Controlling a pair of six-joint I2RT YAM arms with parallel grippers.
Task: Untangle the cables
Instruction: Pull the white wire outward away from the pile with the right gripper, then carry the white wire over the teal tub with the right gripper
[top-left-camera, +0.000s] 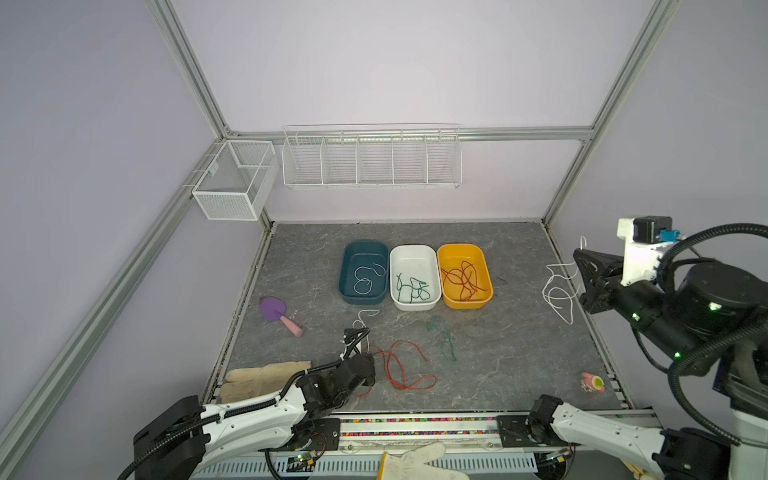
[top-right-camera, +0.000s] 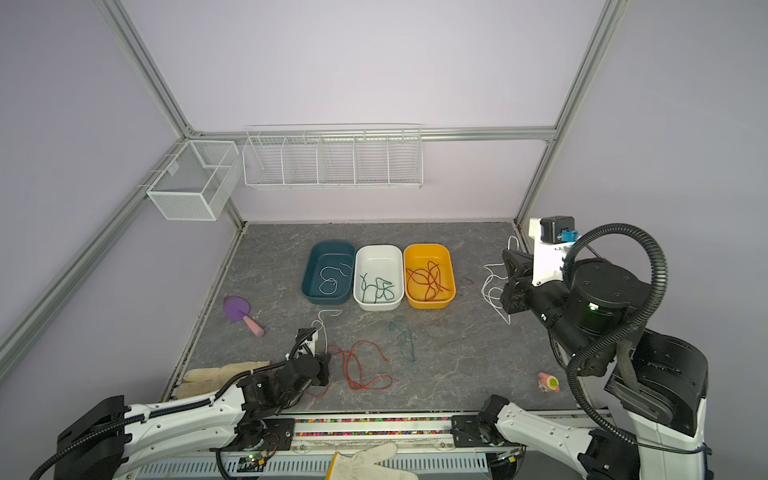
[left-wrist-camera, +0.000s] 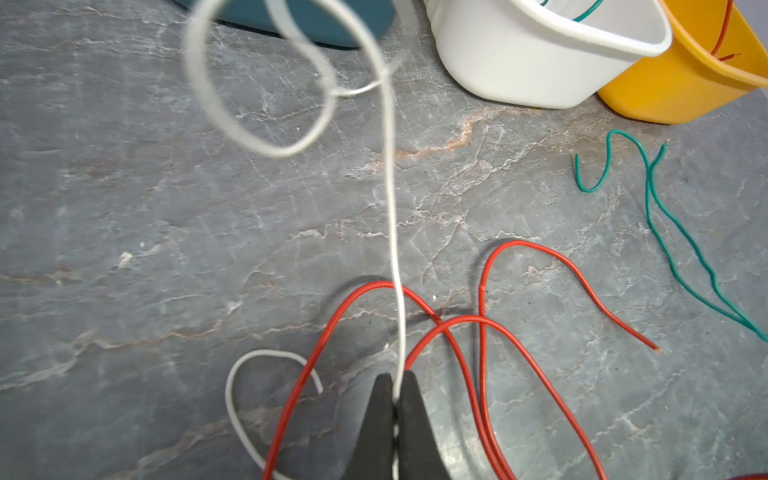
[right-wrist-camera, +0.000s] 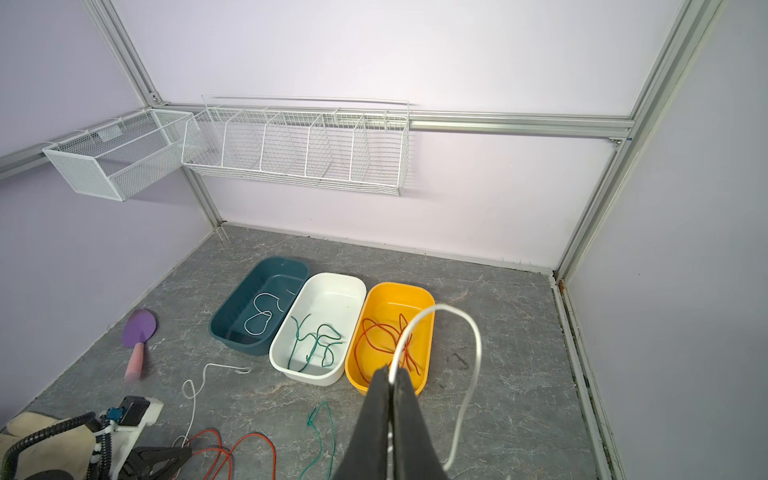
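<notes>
Bins (top-left-camera: 415, 257) hold sorted cables (top-left-camera: 462, 277). Left pincer (left-wrist-camera: 397, 380) clamps a white cable (left-wrist-camera: 390, 187), and right pincer (right-wrist-camera: 391, 374) holds another white cable (right-wrist-camera: 478, 349) aloft. Red cable (left-wrist-camera: 482, 299) beside left pincer and green cable (left-wrist-camera: 648, 199) beyond likely remain.

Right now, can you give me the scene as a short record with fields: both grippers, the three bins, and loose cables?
left gripper: shut on white cable, low over table
right gripper: shut on second white cable, raised at the right
teal bin: short white cable
white bin: green cable
yellow bin: red cables
on table: loose red cable, loose green cable
crossing: white cable over loose red cable
aside: purple scoop
</notes>
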